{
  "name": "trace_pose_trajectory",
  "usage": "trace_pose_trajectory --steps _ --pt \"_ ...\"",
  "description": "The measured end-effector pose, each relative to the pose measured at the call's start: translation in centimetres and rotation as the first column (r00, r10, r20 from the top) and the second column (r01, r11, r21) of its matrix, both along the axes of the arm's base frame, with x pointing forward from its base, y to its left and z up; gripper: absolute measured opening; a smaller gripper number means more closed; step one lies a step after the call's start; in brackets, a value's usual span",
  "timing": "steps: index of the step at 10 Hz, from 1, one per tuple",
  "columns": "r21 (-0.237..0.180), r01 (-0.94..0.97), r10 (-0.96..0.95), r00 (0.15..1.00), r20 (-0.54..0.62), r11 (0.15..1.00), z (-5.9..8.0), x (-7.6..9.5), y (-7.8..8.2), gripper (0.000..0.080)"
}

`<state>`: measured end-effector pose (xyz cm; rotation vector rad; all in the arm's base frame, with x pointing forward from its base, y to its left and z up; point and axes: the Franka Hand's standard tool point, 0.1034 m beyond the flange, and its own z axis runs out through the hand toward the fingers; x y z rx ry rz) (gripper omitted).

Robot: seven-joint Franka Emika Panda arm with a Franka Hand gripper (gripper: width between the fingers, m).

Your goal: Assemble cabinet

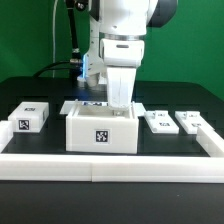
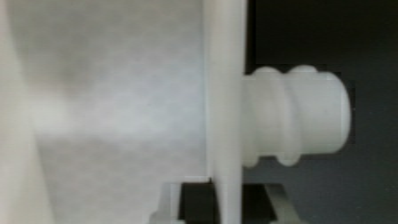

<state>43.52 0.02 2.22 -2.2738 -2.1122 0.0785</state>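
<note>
Surface (image 1: 40, 90): dark top with a low white rail (image 1: 60, 162) along its front edge. All parts sit toward that edge, and the back half is taken up by the arm.
Cabinet (image 1: 100, 135): open white box with one tag on its front face. It stands upright at the middle of the front edge, just behind the rail.
Step in hand: judged to be work at the cabinet's back wall, gripping the wall itself to move the cabinet. It wants a straight, slow sideways move to the exterior view's right with the wall kept square, so nothing twists or drags the box off the rail.
Marker board (image 1: 82, 104): lies flat just behind the cabinet. It is low, so it is no real obstacle.
Blocky tagged part (image 1: 30, 117): near the front corner on the exterior view's left, well apart from the cabinet.
Two flat panels (image 1: 158, 122) and (image 1: 190, 121): side by side near the front edge on the exterior view's right. The nearer one is close to the cabinet's side, so a sideways swing could clip it.
Gripper (image 1: 120, 100): lowered into the cabinet's open top at the back wall. It is nearly closed and most likely holding the wall.
Thin wall edge (image 2: 222, 100): fills the wrist view, running between pale shapes that may be the tips.
Ribbed peg (image 2: 302, 115): sticks out of that wall and could snag on the way.
</note>
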Motion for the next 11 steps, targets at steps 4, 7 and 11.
trace_pose_trajectory --steps 4,7,11 --pt "0.003 -0.04 0.04 0.999 0.032 0.999 0.2 3.1 -0.1 0.0038" --pt "0.018 -0.048 0.047 0.997 0.056 0.999 0.0 5.3 2.2 0.0038" --pt "0.015 -0.108 0.106 0.991 0.084 0.994 -0.1 7.2 6.1 0.0038"
